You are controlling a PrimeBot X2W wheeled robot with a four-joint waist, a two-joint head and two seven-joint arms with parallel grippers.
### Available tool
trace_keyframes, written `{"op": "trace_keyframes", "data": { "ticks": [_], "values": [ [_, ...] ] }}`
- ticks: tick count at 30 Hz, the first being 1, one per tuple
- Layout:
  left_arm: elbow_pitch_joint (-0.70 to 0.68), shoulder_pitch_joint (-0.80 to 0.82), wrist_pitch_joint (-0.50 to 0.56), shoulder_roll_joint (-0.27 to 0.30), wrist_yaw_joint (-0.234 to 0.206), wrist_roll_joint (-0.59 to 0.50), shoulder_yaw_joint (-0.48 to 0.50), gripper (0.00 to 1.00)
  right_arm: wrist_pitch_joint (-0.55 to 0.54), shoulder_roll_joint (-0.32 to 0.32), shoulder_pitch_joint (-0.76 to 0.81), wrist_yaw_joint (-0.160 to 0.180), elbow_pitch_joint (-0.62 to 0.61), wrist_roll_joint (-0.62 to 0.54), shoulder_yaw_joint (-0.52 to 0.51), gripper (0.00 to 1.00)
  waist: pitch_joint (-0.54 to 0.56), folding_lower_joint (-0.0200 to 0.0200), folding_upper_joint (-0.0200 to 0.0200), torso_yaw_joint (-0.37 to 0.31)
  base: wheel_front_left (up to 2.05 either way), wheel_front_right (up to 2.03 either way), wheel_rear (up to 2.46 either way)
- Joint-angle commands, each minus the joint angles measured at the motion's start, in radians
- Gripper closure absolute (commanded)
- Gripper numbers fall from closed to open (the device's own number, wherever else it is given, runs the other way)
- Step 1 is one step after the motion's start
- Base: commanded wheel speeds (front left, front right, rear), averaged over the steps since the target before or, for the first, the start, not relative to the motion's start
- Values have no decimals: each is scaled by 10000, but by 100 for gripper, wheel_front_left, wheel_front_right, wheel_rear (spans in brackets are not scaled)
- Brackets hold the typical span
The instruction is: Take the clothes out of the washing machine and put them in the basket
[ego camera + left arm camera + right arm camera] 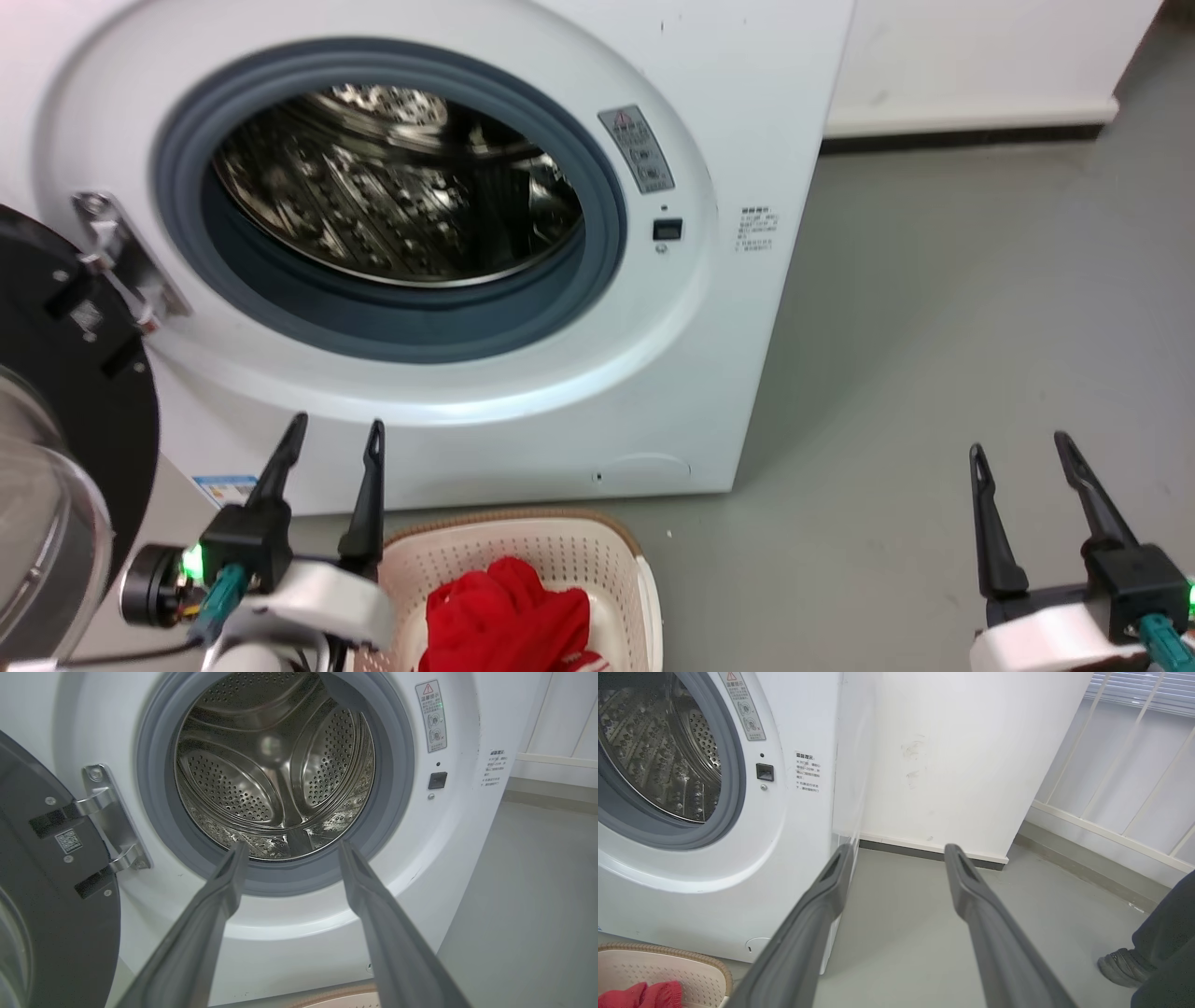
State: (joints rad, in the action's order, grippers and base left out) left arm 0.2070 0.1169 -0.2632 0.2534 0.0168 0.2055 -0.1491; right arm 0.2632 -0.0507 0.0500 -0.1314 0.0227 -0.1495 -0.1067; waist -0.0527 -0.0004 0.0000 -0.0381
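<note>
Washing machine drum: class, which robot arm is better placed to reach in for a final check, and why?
Left, probably. The left gripper is open just below the drum, pointing at it; the right gripper hangs over the floor beside the washing machine.

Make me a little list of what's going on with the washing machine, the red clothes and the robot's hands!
washing machine: white, its door swung open to the left
drum: shiny steel, no clothes seen inside
basket: on the floor in front of the machine
clothes: red, lying in the basket
left gripper: open, holding nothing, by the basket's left side
right gripper: open, holding nothing, over the floor
person: a shoe in the right wrist view
</note>
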Motion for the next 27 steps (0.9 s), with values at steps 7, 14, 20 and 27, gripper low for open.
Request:
{"op": "trace_keyframes", "data": {
  "ticks": [7,14,20,27],
  "values": [
    [-1576,-1859,-22,-906,-247,-392,898,0,23,8,640,14,-55,157,92,0,909,4,0,136,0,0,0],
    [-1850,-2852,-22,-1580,-366,-921,1422,0,23,10,978,14,-76,302,27,0,1186,4,0,-19,0,0,0],
    [-1918,-3106,-22,-1815,-436,-1281,1437,0,23,10,1129,14,-64,367,-22,0,1293,4,0,-17,0,0,0],
    [-1986,-3099,-22,-1896,-419,-1412,1618,0,23,10,1077,14,-52,405,34,0,1334,4,0,-7,0,0,0]
  ]
}}
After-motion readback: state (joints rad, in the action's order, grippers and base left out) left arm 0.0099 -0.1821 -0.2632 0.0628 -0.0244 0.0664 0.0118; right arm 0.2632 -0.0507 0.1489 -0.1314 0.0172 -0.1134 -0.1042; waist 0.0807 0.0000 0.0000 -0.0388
